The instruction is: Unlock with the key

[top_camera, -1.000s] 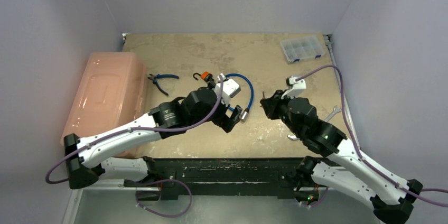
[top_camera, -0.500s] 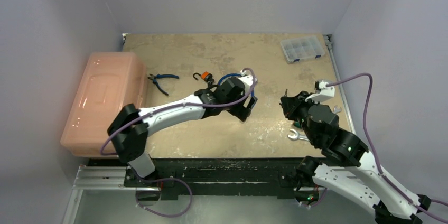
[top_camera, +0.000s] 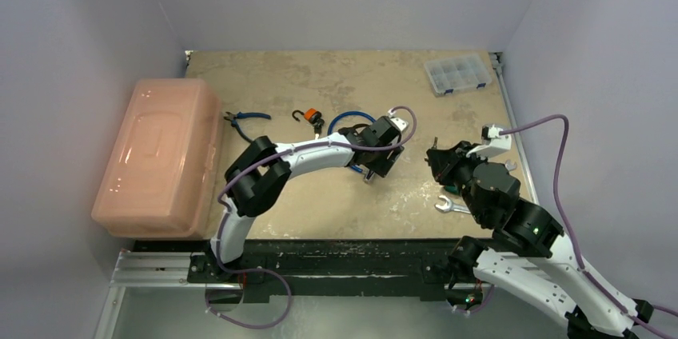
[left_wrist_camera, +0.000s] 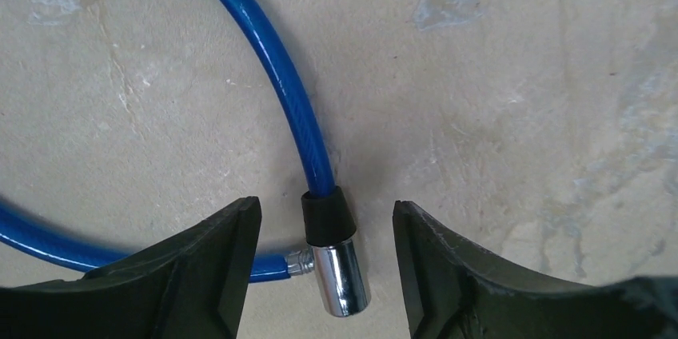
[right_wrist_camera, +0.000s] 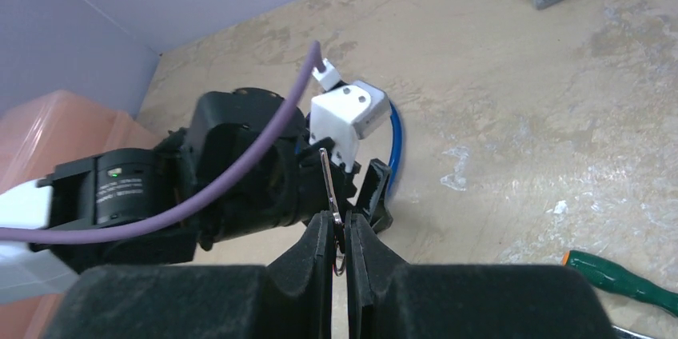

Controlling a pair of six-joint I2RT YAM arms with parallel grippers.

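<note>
The thin metal key (right_wrist_camera: 328, 183) stands upright, pinched between the closed fingers of the right gripper (right_wrist_camera: 340, 235), its head hidden between them. The blue plastic-coated cable lock (left_wrist_camera: 281, 83) lies near the middle of the tabletop (top_camera: 320, 75). Its chrome barrel with black collar (left_wrist_camera: 340, 275) sits between the parted fingers of the left gripper (left_wrist_camera: 324, 215), touching neither; the keyhole end cannot be made out. Bare tabletop separates the two grippers, and a silver wrench (top_camera: 449, 207) lies toward the near right corner. Since a second ago the left gripper has reached rightward over the lock, and the right gripper has drawn back toward the right edge.
</note>
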